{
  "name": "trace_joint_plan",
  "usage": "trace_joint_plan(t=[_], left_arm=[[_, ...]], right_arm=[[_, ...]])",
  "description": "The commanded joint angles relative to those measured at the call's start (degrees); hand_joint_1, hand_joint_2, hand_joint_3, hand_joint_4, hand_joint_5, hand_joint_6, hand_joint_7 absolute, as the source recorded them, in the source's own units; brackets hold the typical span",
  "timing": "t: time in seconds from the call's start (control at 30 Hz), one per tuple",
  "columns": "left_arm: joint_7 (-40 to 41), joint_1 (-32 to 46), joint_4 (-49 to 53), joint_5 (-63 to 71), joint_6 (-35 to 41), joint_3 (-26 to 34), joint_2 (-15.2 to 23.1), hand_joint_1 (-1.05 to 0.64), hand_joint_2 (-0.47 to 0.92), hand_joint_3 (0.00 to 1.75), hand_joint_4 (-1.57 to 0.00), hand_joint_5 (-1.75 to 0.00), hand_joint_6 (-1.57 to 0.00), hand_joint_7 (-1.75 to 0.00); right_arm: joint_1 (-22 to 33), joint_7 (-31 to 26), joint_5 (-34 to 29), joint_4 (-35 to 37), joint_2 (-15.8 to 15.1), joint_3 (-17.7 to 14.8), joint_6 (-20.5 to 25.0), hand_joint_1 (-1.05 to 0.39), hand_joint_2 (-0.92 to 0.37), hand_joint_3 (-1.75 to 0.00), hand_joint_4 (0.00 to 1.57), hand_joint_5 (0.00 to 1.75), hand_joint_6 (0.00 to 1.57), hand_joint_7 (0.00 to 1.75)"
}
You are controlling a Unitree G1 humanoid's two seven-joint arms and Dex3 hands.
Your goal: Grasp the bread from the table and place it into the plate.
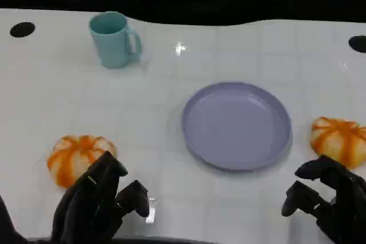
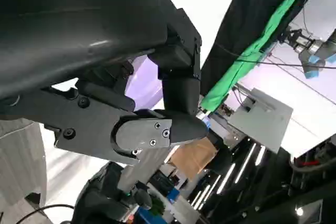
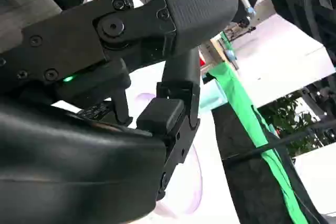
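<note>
Two round orange-and-white striped breads lie on the white table: one bread [image 1: 77,157] at the left front, another bread [image 1: 339,139] at the right edge. A lilac plate [image 1: 237,125] sits between them, empty; a slice of the plate [image 2: 144,85] shows past the left hand's fingers, and the plate [image 3: 184,187] also appears in the right wrist view. My left hand [image 1: 97,204] hovers just in front of the left bread, fingers apart and holding nothing. Just in front of the right bread is my right hand [image 1: 329,201], fingers spread and empty.
A teal mug [image 1: 114,39] stands at the back left of the table. Black round holes [image 1: 22,29] mark the table's far corners. A dark curtain with a green strip [image 2: 252,56] hangs beyond the table.
</note>
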Motion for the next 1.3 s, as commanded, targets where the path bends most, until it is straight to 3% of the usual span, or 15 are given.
trace_joint_plan(t=[0.03,0.77,1.0,1.1,1.13,1.2,1.23,1.27,1.3], left_arm=[[-0.6,0.0,-0.4,-0.6,0.6,0.5,1.0,-0.53,0.92,0.37,-0.83,-1.75,-0.60,-1.75],[-1.0,-0.1,-0.1,-0.4,0.2,0.8,0.9,-0.53,0.92,0.38,-0.83,-1.75,-0.61,-1.75],[-2.3,0.0,-0.6,1.4,-4.3,0.3,1.2,-0.54,0.92,0.32,-0.78,-1.75,-0.56,-1.74],[-2.5,-0.1,-1.1,4.6,-8.9,-0.3,1.8,-0.56,0.92,0.30,-0.71,-1.75,-0.51,-1.62],[-2.5,-0.1,-1.2,5.9,-10.8,-0.5,2.0,-0.58,0.92,0.30,-0.63,-1.69,-0.50,-1.43],[-1.9,-0.1,-1.5,8.0,-14.1,-0.8,2.1,-0.59,0.92,0.30,-0.59,-1.65,-0.51,-1.28],[-1.4,0.0,-1.7,8.9,-15.4,-0.9,2.1,-0.57,0.92,0.27,-0.56,-1.50,-0.54,-1.02],[-0.9,0.2,-2.4,9.8,-16.3,-1.0,2.4,-0.56,0.92,0.26,-0.55,-1.45,-0.57,-0.91],[-0.5,0.3,-3.2,10.9,-17.2,-1.2,2.9,-0.53,0.92,0.21,-0.54,-1.28,-0.57,-0.69]], right_arm=[[0.1,0.1,0.1,-0.6,-0.6,-0.3,-0.4,-0.53,-0.92,-0.21,0.74,1.52,0.84,0.94],[0.3,-0.1,0.2,-0.8,-0.4,-0.3,-0.3,-0.53,-0.92,-0.20,0.73,1.53,0.83,0.95],[0.5,-0.2,0.0,-1.3,-0.5,0.0,-0.1,-0.53,-0.92,-0.20,0.72,1.52,0.83,0.94],[0.6,-0.1,0.1,-1.5,-0.4,0.1,-0.1,-0.53,-0.92,-0.19,0.71,1.53,0.83,0.94],[0.6,-0.1,0.0,-1.5,-0.4,0.1,-0.2,-0.53,-0.92,-0.20,0.71,1.53,0.82,0.94],[0.8,-0.4,-0.2,-1.9,-0.3,0.2,-0.2,-0.53,-0.92,-0.20,0.71,1.53,0.83,0.94],[0.9,-0.7,-0.2,-2.1,-0.3,0.3,0.0,-0.54,-0.92,-0.20,0.71,1.53,0.83,0.94],[1.0,-0.9,-0.2,-2.3,-0.2,0.4,0.1,-0.54,-0.92,-0.20,0.71,1.54,0.83,0.95],[1.1,-1.1,-0.1,-2.4,-0.1,0.4,0.3,-0.54,-0.92,-0.19,0.71,1.54,0.83,0.95]])
